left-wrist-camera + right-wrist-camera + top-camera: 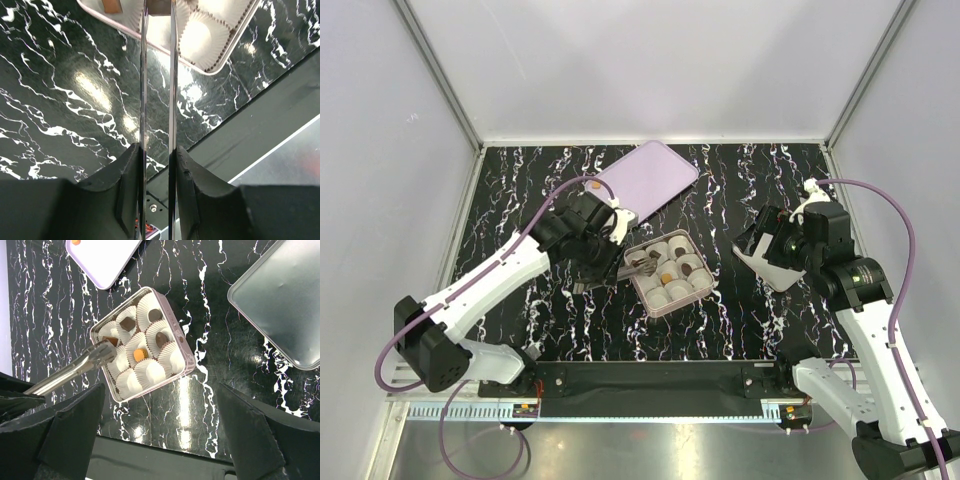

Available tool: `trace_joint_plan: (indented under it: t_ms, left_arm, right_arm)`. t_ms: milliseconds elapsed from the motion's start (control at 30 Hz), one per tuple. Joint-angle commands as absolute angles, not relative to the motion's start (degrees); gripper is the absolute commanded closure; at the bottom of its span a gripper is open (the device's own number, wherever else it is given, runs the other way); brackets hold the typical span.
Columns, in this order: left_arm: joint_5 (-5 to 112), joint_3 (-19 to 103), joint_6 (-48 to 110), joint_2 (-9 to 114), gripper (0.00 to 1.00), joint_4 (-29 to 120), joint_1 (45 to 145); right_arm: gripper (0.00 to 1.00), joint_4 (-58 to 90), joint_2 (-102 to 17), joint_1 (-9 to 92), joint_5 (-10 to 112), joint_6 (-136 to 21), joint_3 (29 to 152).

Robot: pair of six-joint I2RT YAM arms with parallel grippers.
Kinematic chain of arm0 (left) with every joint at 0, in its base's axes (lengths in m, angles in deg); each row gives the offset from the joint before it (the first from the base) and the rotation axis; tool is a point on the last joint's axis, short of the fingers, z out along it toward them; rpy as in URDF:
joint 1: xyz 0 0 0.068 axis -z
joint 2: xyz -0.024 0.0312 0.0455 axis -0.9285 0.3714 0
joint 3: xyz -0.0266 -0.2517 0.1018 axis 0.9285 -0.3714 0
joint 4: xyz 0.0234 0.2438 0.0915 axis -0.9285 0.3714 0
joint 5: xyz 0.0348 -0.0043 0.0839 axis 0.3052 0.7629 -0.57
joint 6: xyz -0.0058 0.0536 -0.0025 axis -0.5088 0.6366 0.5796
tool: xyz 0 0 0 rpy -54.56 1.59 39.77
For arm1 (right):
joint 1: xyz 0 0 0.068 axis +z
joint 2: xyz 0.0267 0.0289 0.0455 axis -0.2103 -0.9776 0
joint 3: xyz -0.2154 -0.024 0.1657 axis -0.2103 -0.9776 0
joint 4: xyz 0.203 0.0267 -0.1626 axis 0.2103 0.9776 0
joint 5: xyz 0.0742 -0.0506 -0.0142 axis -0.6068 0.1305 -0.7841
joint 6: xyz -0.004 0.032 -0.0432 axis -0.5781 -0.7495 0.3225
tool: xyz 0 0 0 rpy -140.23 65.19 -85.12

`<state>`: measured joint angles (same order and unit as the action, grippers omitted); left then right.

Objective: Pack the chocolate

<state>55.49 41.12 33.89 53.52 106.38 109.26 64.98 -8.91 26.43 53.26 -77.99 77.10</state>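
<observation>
1. The left gripper is clenched on a pair of metal tongs. Its pads squeeze the two blades nearly parallel, probably because the pieces are too small for the fingers themselves.
2. The tong tips reach into a square box of white paper cups, at a brown piece in an edge cup. Whether the blades are pinching it or have let it go cannot be told, because the left wrist view cuts the tips off at its top edge.
3. The chocolate sits in the cups: several dark pieces and one orange. The other cups look empty, so packing seems part done.
4. The right gripper hangs spread wide and holds nothing. It is high over the marbled table, apparently kept clear of the work.
5. A grey tray lies apart from the box and runs out of frame.
6. A lilac lid lies beyond the box, and the orange spot on it is too small to identify.
</observation>
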Motion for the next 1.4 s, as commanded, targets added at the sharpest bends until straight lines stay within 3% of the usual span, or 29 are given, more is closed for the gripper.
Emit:
trace_joint_plan:
  t_ms: [0,467,767,1367]
  left_arm:
    - [57.27,40.66,35.04,52.64,0.69,105.58,109.68]
    - [56.48,41.88,34.34,53.61,0.56,105.49,109.95]
    - [44.36,53.65,28.37,55.45,0.53,104.79,109.16]
    - [27.48,72.46,27.66,78.82,0.54,100.31,93.51]
  right_arm:
    - [0.0,63.96,-8.67,26.38,53.59,-78.58,78.83]
    - [0.0,63.25,-9.29,26.29,53.68,-78.32,78.3]
    - [0.0,63.08,-9.02,26.29,54.12,-78.06,78.21]
    - [0.0,61.15,-9.73,26.38,52.18,-78.41,78.21]
